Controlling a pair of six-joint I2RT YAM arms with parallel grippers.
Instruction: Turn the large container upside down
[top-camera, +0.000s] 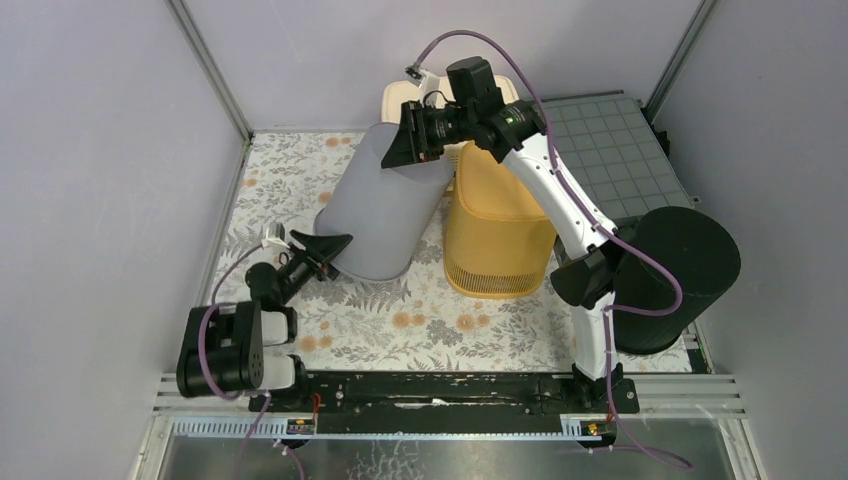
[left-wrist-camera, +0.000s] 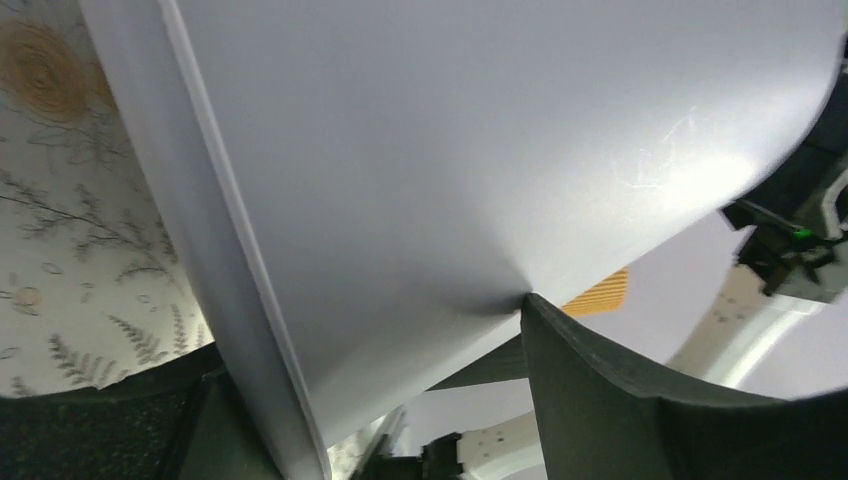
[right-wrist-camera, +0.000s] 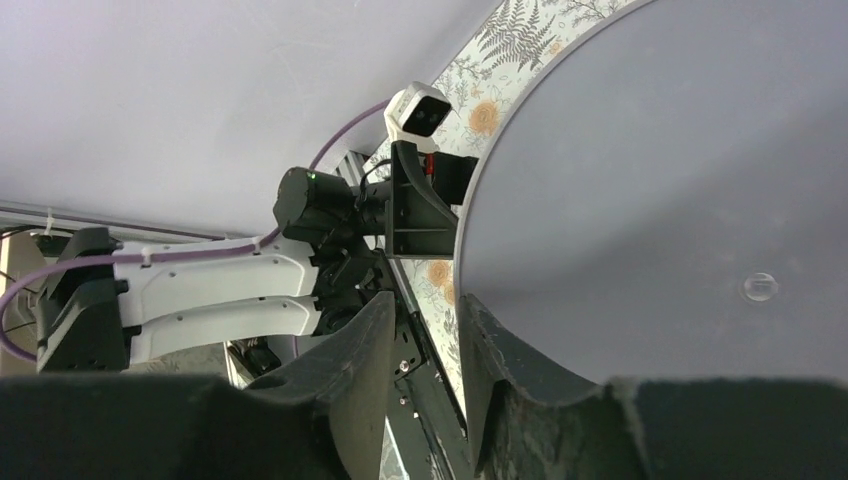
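With left hand released astride the rim of the large grey container and right hand parted at its base, slow withdrawal seemed wisest.

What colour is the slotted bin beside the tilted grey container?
Yellow. The slotted bin shows best in the top external view.

The left arm and right arm wear white shells, black joints, black triangular fingers, looping purple cable and a small green light.
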